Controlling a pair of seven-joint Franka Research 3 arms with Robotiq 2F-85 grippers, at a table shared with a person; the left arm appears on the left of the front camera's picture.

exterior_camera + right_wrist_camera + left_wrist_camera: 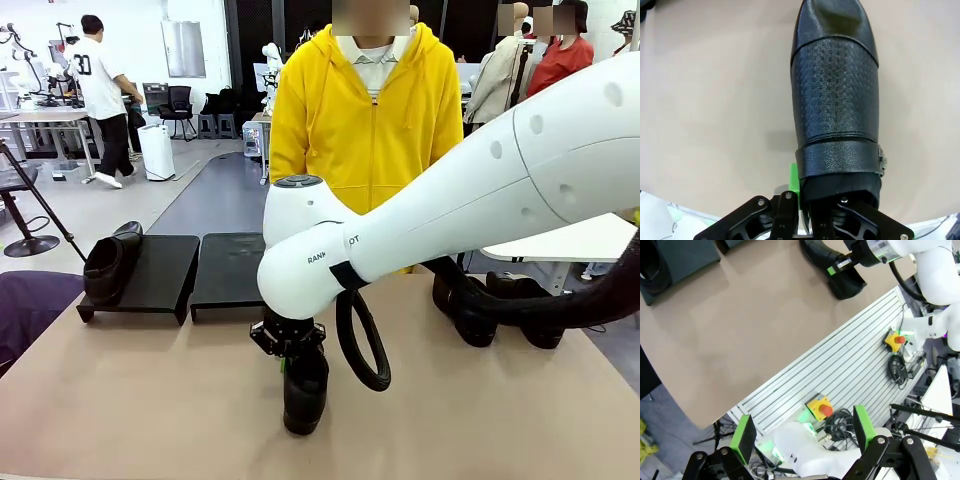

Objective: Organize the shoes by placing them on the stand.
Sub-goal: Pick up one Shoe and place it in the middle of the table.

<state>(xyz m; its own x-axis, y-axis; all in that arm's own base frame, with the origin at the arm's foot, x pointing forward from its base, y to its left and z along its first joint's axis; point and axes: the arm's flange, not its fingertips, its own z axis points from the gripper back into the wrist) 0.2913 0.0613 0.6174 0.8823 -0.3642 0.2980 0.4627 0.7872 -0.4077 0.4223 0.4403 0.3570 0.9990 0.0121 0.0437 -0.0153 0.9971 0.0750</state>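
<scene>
Right wrist view: right tool [834, 200] grips shoe [835, 90] at its heel end (toe away)

One black shoe [112, 262] sits on the stand [162, 272], another shoe [305, 392] mid-table.

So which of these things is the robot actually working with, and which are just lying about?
Part of the job:
- glossy black leather shoe, gripped by the right tool
- matching shoe on the left flat black stand
- right black stand
- two more shoes at the table's right

Just lying about:
- yellow boxes with red buttons
- tangled black cables
</scene>
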